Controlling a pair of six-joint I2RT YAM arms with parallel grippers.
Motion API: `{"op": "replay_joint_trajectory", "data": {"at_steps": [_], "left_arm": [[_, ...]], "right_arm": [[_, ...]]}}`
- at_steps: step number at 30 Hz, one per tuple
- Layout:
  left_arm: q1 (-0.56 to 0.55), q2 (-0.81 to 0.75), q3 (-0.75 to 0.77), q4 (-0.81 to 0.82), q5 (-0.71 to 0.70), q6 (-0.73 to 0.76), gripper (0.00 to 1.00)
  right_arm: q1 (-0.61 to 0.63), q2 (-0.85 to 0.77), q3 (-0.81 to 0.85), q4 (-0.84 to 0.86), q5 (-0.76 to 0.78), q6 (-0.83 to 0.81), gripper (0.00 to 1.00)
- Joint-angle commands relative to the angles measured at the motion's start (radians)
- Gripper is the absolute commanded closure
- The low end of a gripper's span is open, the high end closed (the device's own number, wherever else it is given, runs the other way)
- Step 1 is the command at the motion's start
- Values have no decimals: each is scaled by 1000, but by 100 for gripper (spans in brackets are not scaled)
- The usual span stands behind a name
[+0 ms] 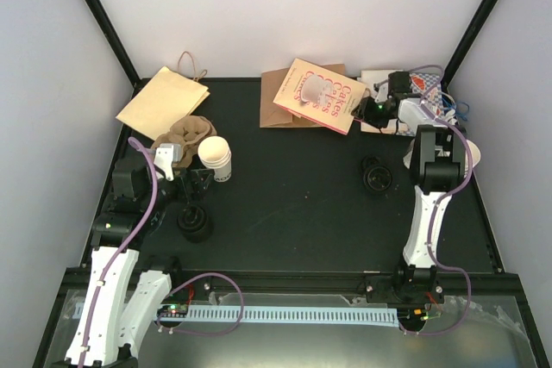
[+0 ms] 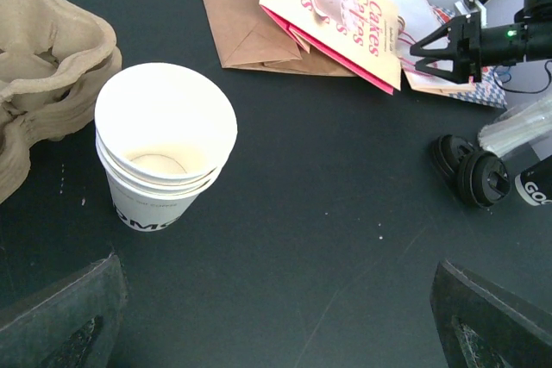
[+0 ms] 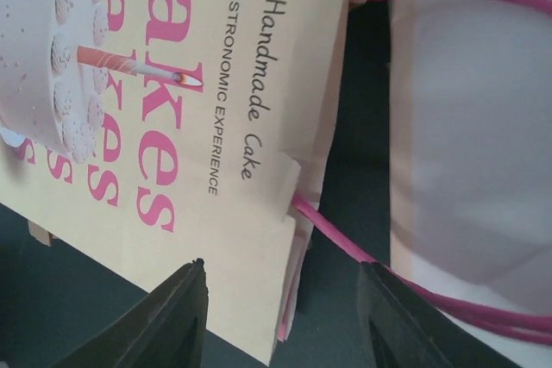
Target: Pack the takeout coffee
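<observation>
Standing upright, 1 stack of takeout coffee cups; beside it, 1 cardboard carrier.

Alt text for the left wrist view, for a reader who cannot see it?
An upright stack of white paper cups with dark print stands on a dark table beside a cardboard carrier, ahead of the open left gripper. Beyond lie paper bags; black lids sit at right.

Smooth paper cups, rough pulp tray

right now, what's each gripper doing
left gripper: open, holding nothing
right gripper: open, jaws apart over the edge of the cake bag, not gripping it
</observation>
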Motion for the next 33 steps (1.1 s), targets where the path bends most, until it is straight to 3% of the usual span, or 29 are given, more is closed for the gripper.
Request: {"op": "replay_joint_trajectory", "data": {"at_steps": [1, 17, 27, 29, 33], "left_arm": [[-5, 3, 8, 18, -13, 15, 1], [-5, 8, 8, 18, -18, 16, 1], [-6, 9, 9, 19, -22, 17, 1], [-6, 9, 11, 19, -22, 17, 1], [-6, 8, 10, 19, -25, 17, 1]], "right_arm": [[1, 44, 38, 49, -87, 18, 50], [1, 89, 56, 91, -152, 56, 45], [1, 62, 5, 227, -283, 111, 48], [0, 66, 12, 234, -301, 111, 52], [1, 54, 10, 257, -342, 109, 79]]}}
